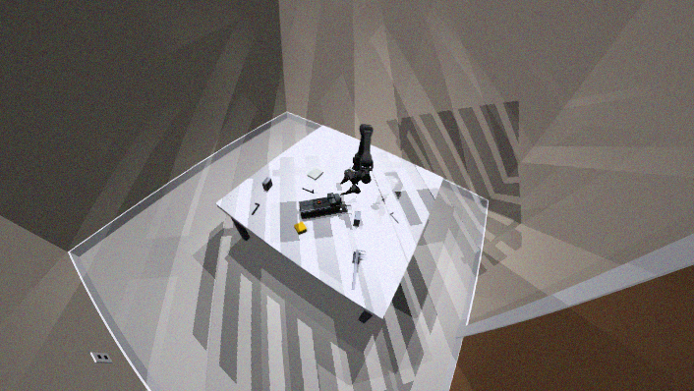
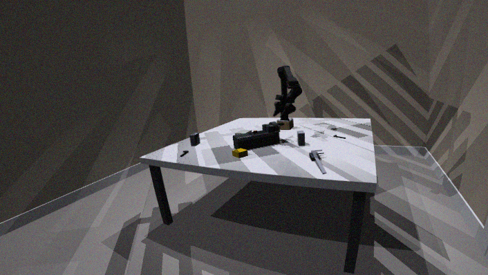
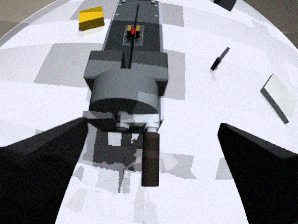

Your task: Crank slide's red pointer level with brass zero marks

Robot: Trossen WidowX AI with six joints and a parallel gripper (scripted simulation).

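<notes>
The dark machine lies on the table. In the wrist view its red pointer sits between two small brass marks; whether it is exactly level is too small to tell. A pale crank arm crosses the machine's near end, with a brown handle sticking out toward the wrist camera. My gripper is open and empty. In the wrist view its fingers stand wide on either side of the handle, with gaps on both sides. Whether the fingertips are at handle height is unclear.
A yellow block lies beside the machine. A grey block stands near the crank end. A caliper, a dark block and a pale pad are farther off.
</notes>
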